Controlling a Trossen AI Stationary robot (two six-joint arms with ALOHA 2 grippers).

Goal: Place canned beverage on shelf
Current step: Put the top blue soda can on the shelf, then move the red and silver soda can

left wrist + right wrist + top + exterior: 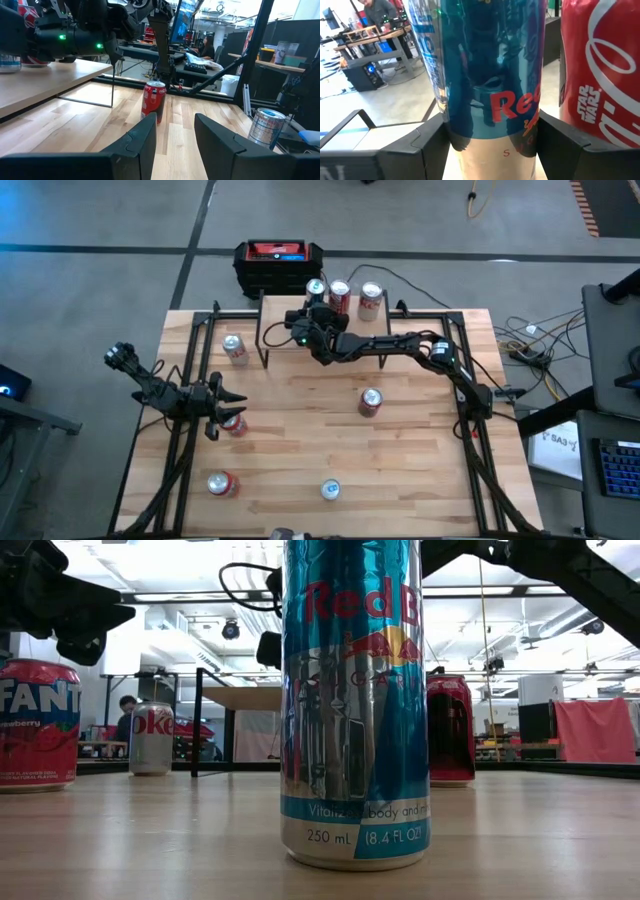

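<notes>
The left gripper hung over the table's left side, fingers partly open and holding nothing, just beside a red can. Farther back stood the shelf, its wooden board at the table's far edge. The right gripper reached over that board, its fingers clamped on either side of a blue can; whether the can's base touched the board appeared uncertain. One red can and one silver can stood on the board to its right.

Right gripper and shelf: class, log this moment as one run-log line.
right gripper: shut on blue Red Bull can, at shelf | shelf: one red can and one silver can beside it | left gripper: partly open, waiting
</notes>
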